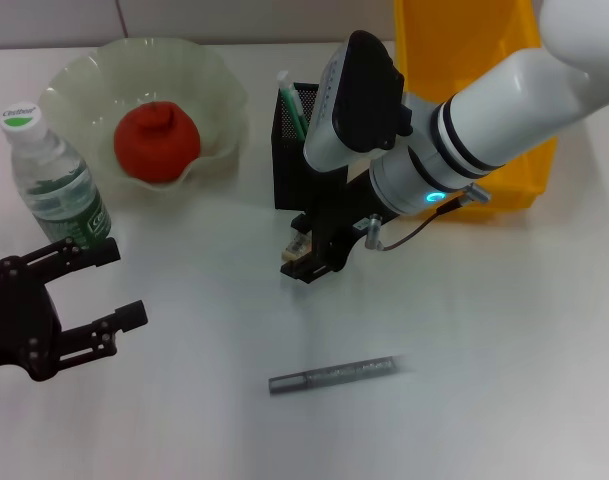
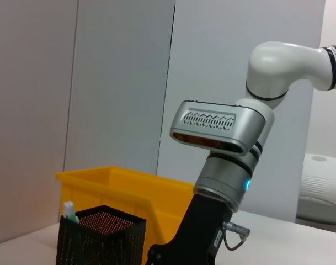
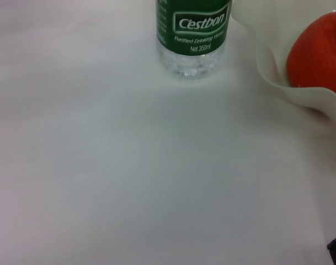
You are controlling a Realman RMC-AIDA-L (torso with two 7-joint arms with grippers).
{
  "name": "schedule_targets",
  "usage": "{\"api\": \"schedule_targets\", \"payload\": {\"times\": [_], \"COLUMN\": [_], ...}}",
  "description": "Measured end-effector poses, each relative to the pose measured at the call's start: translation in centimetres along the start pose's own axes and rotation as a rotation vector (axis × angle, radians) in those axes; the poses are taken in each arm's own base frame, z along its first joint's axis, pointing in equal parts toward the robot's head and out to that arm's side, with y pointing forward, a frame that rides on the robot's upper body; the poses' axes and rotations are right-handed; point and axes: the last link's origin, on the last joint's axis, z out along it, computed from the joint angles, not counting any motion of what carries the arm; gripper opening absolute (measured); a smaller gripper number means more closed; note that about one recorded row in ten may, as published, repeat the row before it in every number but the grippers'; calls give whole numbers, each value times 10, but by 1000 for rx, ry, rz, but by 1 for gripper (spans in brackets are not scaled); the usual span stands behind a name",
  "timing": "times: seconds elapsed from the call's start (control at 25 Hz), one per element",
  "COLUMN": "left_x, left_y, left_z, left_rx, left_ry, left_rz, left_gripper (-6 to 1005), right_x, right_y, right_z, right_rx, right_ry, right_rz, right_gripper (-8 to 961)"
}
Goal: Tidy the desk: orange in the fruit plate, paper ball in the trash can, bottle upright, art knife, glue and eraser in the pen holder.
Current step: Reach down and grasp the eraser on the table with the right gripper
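Observation:
The orange [image 1: 156, 140] lies in the pale-green fruit plate [image 1: 74, 85] at the back left. Beside it the bottle [image 1: 56, 180] stands upright. The black mesh pen holder [image 1: 289, 165] has a green-and-white glue stick [image 1: 287, 100] in it. Just in front of the holder, low over the table, my right gripper [image 1: 304, 252] is part open around the small beige eraser [image 1: 296, 247]. A grey art knife [image 1: 334, 375] lies flat on the table nearer to me. My left gripper [image 1: 122, 283] rests open at the front left. The yellow trash can [image 1: 464, 50] stands at the back right. The paper ball is out of view.
The right wrist view shows the bottle [image 3: 193, 33], the fruit plate's rim [image 3: 272, 74] and the orange [image 3: 319, 55] across bare white table. In the left wrist view the right arm stands over the pen holder [image 2: 101, 237], with the trash can [image 2: 123, 187] behind.

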Motion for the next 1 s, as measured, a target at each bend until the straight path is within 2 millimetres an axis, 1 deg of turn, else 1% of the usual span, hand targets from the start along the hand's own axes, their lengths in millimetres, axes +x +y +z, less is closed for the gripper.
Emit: {"api": "schedule_targets", "payload": {"times": [0.32,0.56,1.0], "left_x": [1,1,1], "left_y": [0,-1,-1], "left_z": [1,2,3], "left_rx": [-2,-3,-5], "left_ry": [3,4,4], "left_rz": [1,2,3], "left_gripper": [768,768,769], "right_x": [0,4,2], "right_y": [0,-1,-2], "right_z": [0,2,1], "right_rx": [-1,5,7], "right_ry": [-2,6,0], "right_rz": [4,22,24], "right_gripper": [636,635,634]}}
